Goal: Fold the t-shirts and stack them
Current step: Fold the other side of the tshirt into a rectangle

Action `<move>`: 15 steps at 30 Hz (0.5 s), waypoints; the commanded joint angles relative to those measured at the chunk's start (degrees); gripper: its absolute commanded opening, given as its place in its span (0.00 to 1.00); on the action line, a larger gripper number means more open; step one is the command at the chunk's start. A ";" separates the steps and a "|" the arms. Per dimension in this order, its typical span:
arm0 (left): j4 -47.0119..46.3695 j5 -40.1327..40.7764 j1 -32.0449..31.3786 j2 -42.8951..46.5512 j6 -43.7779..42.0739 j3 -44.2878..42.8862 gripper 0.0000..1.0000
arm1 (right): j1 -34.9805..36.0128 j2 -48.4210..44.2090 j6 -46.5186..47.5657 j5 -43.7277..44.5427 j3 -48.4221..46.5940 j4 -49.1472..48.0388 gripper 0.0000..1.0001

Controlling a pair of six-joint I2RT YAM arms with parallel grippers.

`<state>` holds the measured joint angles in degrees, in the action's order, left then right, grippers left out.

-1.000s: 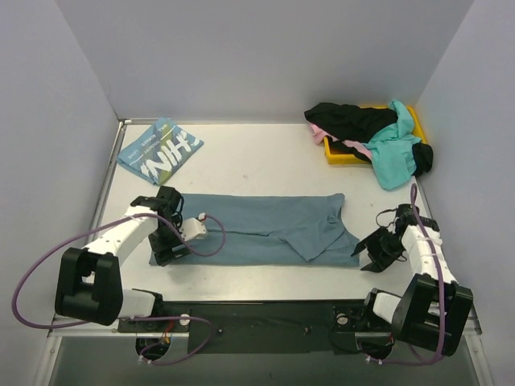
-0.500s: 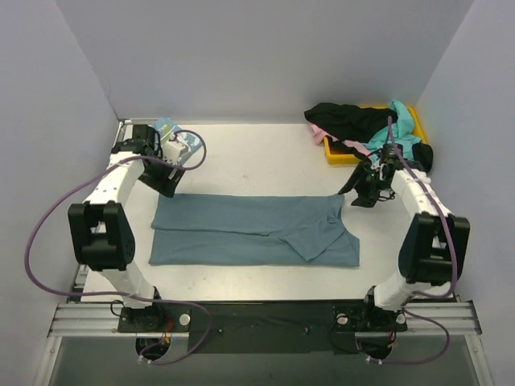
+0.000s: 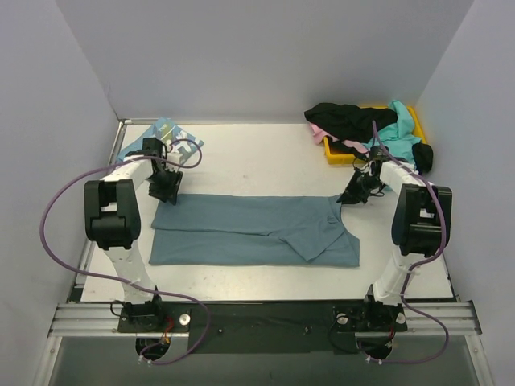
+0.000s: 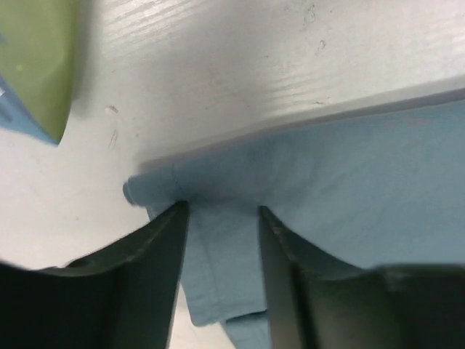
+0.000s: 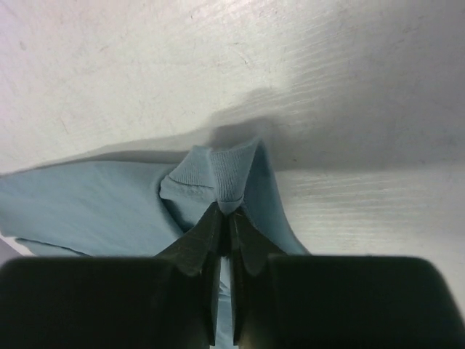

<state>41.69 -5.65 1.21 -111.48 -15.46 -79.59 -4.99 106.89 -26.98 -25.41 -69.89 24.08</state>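
Right gripper (image 5: 224, 212) clamped on corner of slate-teal t-shirt (image 3: 249, 229); left gripper (image 4: 221, 215), jaws apart, astride another corner

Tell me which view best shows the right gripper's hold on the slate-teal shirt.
Right wrist: the right gripper is shut on a pinched-up ridge of the slate-teal shirt. Top external shows it only small, at the shirt's far right corner. Left wrist shows the shirt's other corner, not this gripper.
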 commanded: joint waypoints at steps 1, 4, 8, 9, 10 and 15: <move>-2.93 -1.99 0.19 -3.30 1.84 0.49 0.35 | -0.98 1.83 1.23 -0.17 -3.50 0.36 0.00; -3.54 -2.52 0.19 -4.27 2.19 0.23 0.00 | -1.60 1.74 4.46 -0.26 -5.95 0.45 0.00; -5.91 0.46 0.19 -3.92 2.63 0.75 0.00 | -2.56 1.74 7.64 0.80 -7.11 0.97 0.00; -6.09 0.64 0.19 -3.83 2.54 0.93 0.00 | -2.91 2.52 7.91 0.89 -7.10 0.97 0.00; -6.18 0.55 0.19 -3.74 2.46 0.93 0.00 | -3.70 2.97 8.52 0.63 -7.19 0.97 0.00; -6.97 0.55 0.19 -3.13 2.37 2.33 0.00 | -4.32 6.48 10.72 0.53 -8.33 1.24 0.00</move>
<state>39.42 -5.63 1.32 -113.49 -13.65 -79.44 -8.62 110.72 -19.59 -25.54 -76.05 23.90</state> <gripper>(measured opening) 0.017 0.008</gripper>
